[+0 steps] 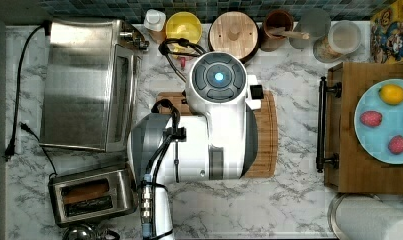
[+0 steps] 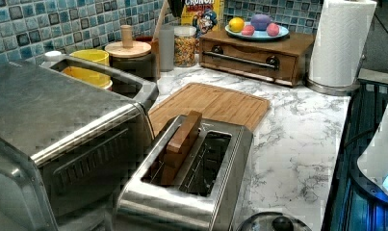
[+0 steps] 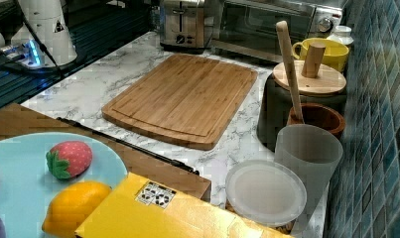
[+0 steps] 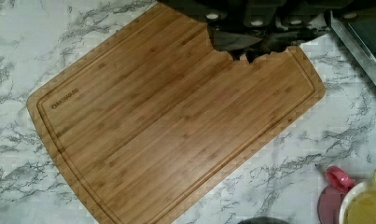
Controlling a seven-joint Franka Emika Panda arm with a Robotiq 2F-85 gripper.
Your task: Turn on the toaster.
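Toaster [image 2: 191, 178] — left view — holds toast [image 2: 182, 144].

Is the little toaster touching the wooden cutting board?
Apart. In the right view, marble counter shows between the toaster and the cutting board.

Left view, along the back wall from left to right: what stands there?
Yellow bowl → wooden lid → frosted cup → cereal jar → wooden drawer box carrying the fruit plate → paper towel roll.
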